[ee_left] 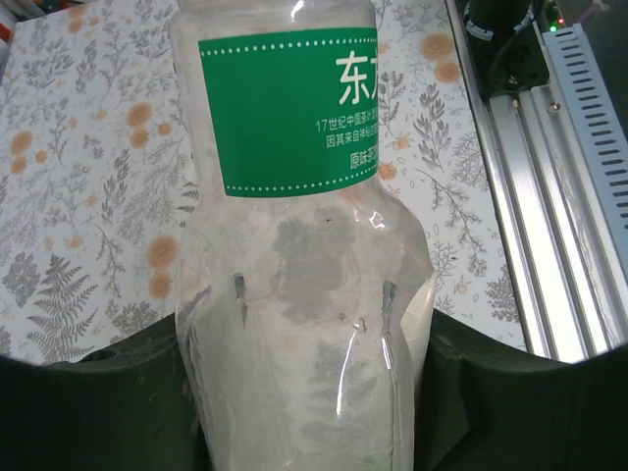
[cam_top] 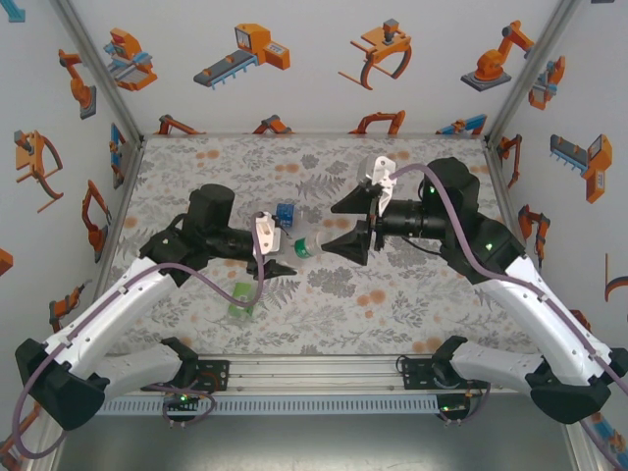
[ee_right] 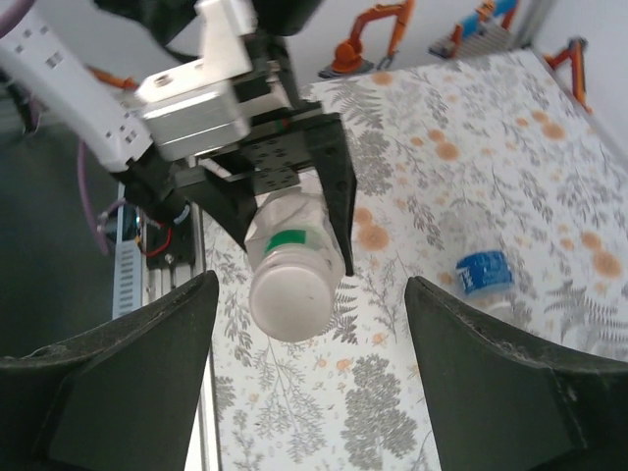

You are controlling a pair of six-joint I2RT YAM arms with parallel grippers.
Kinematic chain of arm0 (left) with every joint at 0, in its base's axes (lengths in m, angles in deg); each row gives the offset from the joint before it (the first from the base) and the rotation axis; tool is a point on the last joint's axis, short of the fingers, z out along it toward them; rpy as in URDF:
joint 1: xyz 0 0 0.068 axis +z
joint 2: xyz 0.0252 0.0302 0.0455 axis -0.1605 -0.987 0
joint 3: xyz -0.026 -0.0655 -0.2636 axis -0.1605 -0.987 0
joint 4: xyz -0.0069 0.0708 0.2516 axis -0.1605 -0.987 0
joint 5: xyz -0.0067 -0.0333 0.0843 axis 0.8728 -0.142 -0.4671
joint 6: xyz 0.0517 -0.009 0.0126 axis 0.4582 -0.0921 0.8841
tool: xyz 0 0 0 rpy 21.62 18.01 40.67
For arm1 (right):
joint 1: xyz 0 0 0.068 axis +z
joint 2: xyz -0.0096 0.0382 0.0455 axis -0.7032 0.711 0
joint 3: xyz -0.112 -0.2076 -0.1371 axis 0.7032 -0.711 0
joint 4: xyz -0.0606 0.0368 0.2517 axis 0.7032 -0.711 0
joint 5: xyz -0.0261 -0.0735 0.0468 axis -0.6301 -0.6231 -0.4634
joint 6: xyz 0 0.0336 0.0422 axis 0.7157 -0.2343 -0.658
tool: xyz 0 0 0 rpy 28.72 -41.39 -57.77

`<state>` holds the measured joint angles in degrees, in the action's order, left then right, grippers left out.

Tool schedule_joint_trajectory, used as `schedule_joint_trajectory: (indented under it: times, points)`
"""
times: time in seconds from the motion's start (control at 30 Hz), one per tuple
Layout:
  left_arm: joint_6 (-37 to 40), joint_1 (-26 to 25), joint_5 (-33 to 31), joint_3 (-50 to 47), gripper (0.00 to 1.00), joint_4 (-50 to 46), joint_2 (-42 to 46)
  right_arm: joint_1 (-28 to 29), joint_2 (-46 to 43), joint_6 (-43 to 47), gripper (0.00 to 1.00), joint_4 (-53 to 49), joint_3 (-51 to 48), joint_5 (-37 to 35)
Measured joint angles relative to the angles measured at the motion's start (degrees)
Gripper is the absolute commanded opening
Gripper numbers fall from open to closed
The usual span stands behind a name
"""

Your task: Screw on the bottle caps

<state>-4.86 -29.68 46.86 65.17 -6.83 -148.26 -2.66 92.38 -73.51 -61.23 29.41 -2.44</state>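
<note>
**Left end effector [cam_top: 278, 253] clamps a clear bottle [cam_top: 291, 247] sideways above the table [cam_top: 412, 294], its white cap [ee_right: 289, 296] facing the open right end effector [cam_top: 336, 231].**

The left fingers [ee_left: 118, 402] press both sides of the bottle's clear body, next to its green label. The right end effector's jaws are spread wide, close to the cap but not touching it. A blue-labelled bottle [cam_top: 285, 214] lies just beyond the left end effector. A green-labelled bottle [cam_top: 240, 299] lies on the table on its near side.

Top and bottom of held bottle [ee_left: 294, 294] cut off, blue-labelled bottle [cam_top: 286, 213] partly behind left wrist camera [cam_top: 265, 232]
</note>
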Motion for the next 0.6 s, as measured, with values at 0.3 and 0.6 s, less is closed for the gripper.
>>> schedule_joint_trajectory:
  times: [0.3,0.6]
  points:
    - [-1.11,-0.11,0.2,1.2,0.0,-0.7,0.26,0.0,2.4,5.16,0.6,0.02,-0.17,5.4]
    - [-1.38,-0.11,0.17,1.42,0.0,-1.2,0.26,0.0,2.6,6.03,0.52,0.11,-1.09,5.55]
